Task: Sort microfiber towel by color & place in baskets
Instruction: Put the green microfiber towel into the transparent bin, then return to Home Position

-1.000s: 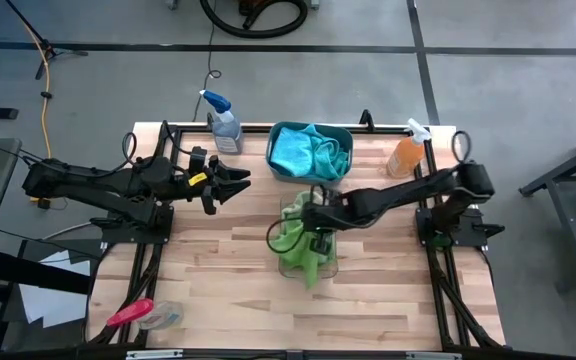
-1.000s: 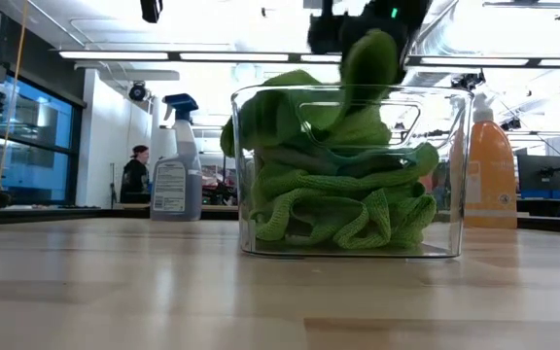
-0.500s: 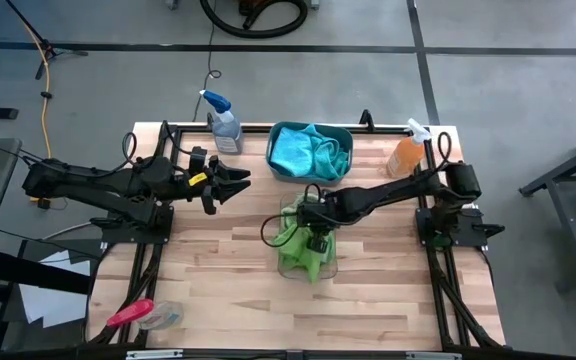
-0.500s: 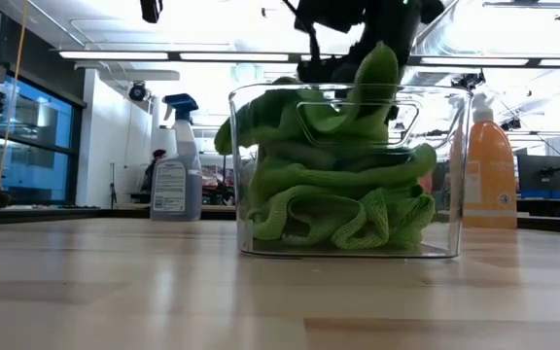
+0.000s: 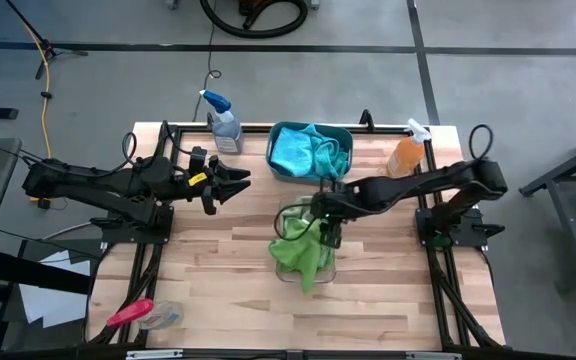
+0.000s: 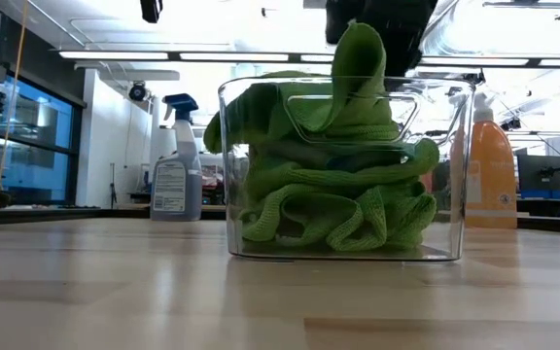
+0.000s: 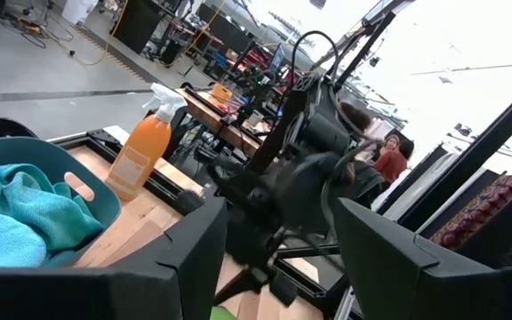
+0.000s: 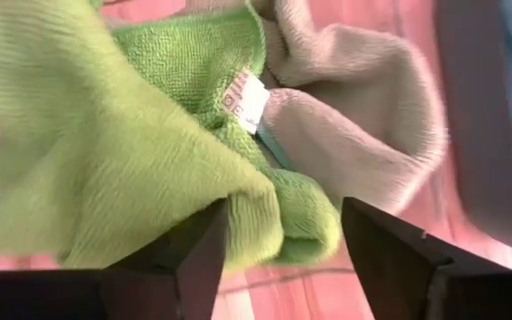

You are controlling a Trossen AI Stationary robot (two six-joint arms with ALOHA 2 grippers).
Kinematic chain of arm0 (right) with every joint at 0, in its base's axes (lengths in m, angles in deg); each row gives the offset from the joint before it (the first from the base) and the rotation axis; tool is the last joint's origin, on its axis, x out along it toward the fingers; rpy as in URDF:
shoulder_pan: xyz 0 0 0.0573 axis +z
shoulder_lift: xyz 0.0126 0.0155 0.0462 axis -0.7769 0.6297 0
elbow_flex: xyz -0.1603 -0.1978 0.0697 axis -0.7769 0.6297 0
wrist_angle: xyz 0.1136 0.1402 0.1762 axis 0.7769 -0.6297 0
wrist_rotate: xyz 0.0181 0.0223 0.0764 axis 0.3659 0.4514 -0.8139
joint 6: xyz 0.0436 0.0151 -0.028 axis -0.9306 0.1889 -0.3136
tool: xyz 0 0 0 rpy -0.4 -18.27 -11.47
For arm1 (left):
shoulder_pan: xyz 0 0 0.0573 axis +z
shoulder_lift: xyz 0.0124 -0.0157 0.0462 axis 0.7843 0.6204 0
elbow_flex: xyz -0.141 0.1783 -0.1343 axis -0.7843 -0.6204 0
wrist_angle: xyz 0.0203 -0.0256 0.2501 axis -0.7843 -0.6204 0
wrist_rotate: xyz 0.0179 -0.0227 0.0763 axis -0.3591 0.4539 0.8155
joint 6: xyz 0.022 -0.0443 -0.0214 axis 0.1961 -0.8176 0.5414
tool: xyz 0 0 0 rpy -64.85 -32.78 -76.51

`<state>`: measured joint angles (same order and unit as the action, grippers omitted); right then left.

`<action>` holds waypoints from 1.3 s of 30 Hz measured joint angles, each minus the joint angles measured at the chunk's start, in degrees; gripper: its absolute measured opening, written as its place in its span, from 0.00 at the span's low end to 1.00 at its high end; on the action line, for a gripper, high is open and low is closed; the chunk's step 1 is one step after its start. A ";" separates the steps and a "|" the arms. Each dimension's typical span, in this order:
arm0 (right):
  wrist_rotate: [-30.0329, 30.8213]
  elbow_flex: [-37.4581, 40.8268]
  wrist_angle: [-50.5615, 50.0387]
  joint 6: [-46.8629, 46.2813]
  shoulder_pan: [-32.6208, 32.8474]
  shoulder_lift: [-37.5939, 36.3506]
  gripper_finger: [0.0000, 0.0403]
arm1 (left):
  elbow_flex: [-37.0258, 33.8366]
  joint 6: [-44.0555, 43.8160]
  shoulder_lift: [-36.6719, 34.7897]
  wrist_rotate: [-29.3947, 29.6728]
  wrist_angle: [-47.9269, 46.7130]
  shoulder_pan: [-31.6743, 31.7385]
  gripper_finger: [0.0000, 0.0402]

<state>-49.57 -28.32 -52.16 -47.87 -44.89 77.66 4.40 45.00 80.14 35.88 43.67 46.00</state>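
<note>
A clear, see-through rectangular plastic bin [image 5: 305,248] is seen near the middle of the light wooden desk [image 5: 218,290], filled with lime green microfiber towels [image 6: 333,194]. One green cloth is draped over the bin's rim, and a fold of it stands up above the bin in the low view. The right claw [image 5: 326,213] is positioned directly over the bin's far end, just above the heaped green towels; its fingers [image 8: 178,262] are spread apart in the right wrist view, with green cloth lying between and beneath them, ungripped.

An opaque teal-blue plastic tub with rounded corners [image 5: 278,135] is placed at the desk's far edge, and turquoise blue microfiber towels [image 5: 306,152] are piled in it.

The left claw [image 5: 240,181] is held above the left part of the desk, well apart from both bins, with its fingers parted and nothing between them.
</note>
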 joint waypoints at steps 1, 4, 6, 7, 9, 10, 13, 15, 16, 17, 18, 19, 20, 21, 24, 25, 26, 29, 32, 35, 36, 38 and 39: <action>0.02 0.00 -0.51 0.02 0.00 -0.85 0.56 | 0.00 0.01 0.00 0.00 0.02 0.01 0.49; 0.15 0.00 -2.38 0.34 -0.11 -2.93 0.59 | 0.00 0.04 0.00 0.00 0.02 0.00 0.49; 0.30 0.00 -3.57 0.61 -0.11 -4.35 0.59 | 0.00 0.06 0.00 0.00 0.02 -0.01 0.49; 0.62 0.00 -4.15 0.85 -0.11 -5.04 0.59 | 0.00 0.09 0.00 0.00 0.02 0.01 0.49; 0.81 0.00 -5.36 1.07 -0.11 -6.23 0.59 | 0.00 0.09 0.00 0.30 0.02 -0.01 0.49; 0.81 0.00 -5.90 1.05 -0.11 -6.86 0.59 | 0.00 0.09 0.00 0.44 0.02 -0.01 0.49; 0.82 0.00 -8.06 0.98 -0.11 -8.85 0.59 | 0.00 0.09 0.00 0.80 0.02 0.00 0.49; 1.46 0.00 -9.77 0.42 -0.05 -9.99 0.59 | 0.00 0.09 0.00 1.10 0.02 0.00 0.49; 2.10 0.00 -10.54 -0.23 0.11 -10.52 0.59 | 0.00 0.09 0.00 1.15 0.02 0.01 0.49; 3.02 0.00 -11.34 -0.85 0.39 -11.15 0.59 | 0.00 0.09 0.00 1.18 0.02 -0.01 0.49; 4.00 0.00 -12.39 -1.44 0.72 -11.71 0.59 | 0.00 0.09 0.02 1.18 0.02 0.00 0.49; 5.02 0.02 -13.30 -1.58 1.09 -12.31 0.59 | 0.00 0.09 0.02 1.18 0.02 0.01 0.49; 5.89 0.22 -13.58 -1.81 1.62 -12.89 0.59 | 0.00 0.09 0.02 1.18 0.00 0.00 0.49; 6.55 0.99 -13.33 -2.52 2.17 -13.70 0.59 | 0.00 0.09 0.02 1.18 -0.02 -0.02 0.49; 6.67 6.00 -11.47 -5.97 3.85 -17.22 0.59 | 0.00 0.09 0.02 1.18 0.00 0.00 0.49; 6.26 8.27 -10.86 -7.68 4.57 -18.60 0.59 | 0.00 0.09 0.02 1.18 0.00 0.01 0.49; 5.77 10.77 -10.55 -9.79 5.29 -20.10 0.59 | 0.00 0.09 0.02 1.18 0.01 -0.01 0.49; 5.31 18.38 -8.34 -17.76 8.12 -24.95 0.59 | 0.00 0.09 0.02 1.18 0.02 -0.01 0.49; 4.73 24.50 -4.51 -24.99 11.05 -29.94 0.59 | 0.00 0.11 0.02 1.16 0.02 -0.02 0.49; 4.51 27.67 0.37 -30.26 12.91 -34.06 0.59 | 0.00 0.13 0.02 1.14 -0.02 -0.01 0.49; 4.52 28.06 2.29 -31.11 13.22 -35.14 0.59 | 0.00 0.30 0.02 1.14 -0.02 0.00 0.49; 4.58 28.20 7.03 -31.00 13.38 -36.84 0.59 | 0.00 1.40 0.02 0.91 -0.02 0.01 0.49; 4.69 28.00 9.79 -29.81 13.27 -37.45 0.59 | 0.00 2.02 0.02 0.28 -0.02 0.01 0.49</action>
<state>-44.88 -0.32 -42.37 -77.68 -31.62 40.21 4.40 47.02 80.16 36.16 43.64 46.00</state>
